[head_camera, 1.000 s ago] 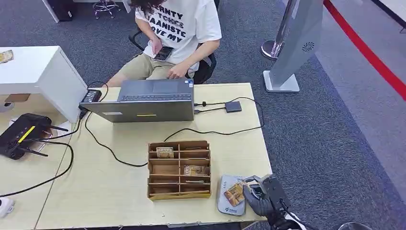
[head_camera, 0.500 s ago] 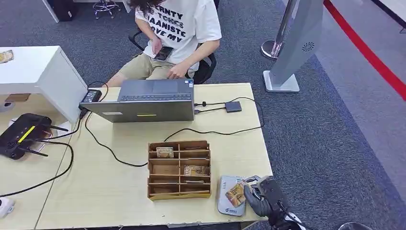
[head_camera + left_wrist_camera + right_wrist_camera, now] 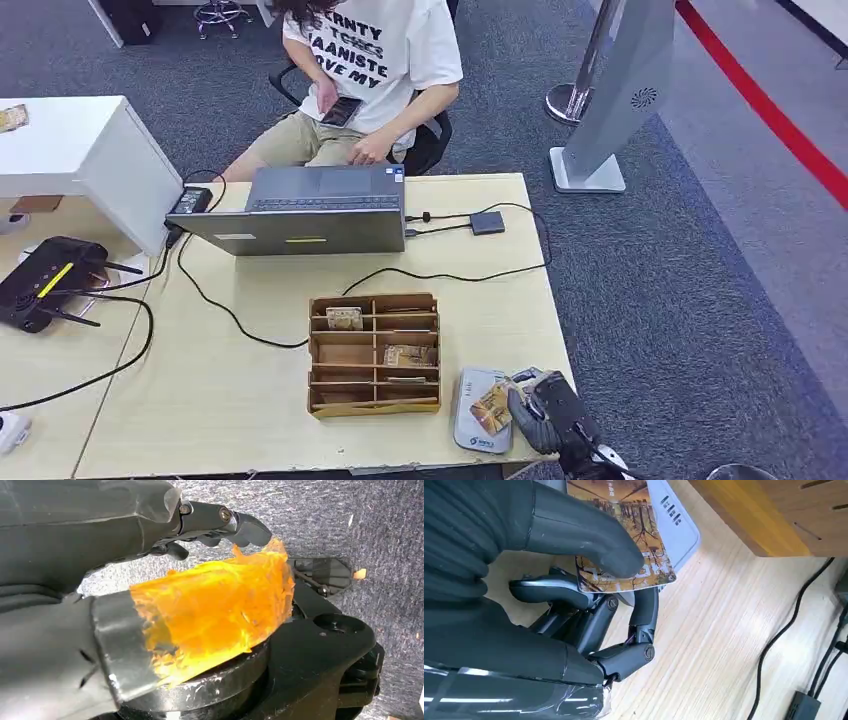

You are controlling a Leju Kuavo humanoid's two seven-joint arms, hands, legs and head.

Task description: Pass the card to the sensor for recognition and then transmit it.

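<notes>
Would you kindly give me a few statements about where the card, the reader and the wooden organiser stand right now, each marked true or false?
1. The right hand holds the brown picture card between thumb and fingers. True.
2. The card is over the flat pale grey card sensor at the table's near right corner. True.
3. The sensor sits to the left of the brown wooden compartment organiser. False: it sits to the organiser's right.
4. Every compartment of the organiser is empty. False: at least two hold cards.
5. The grey laptop stands at the far side of the light wooden table, in front of a seated person. True.
6. The person is reaching for the card. False: their hands are near their lap.
</notes>
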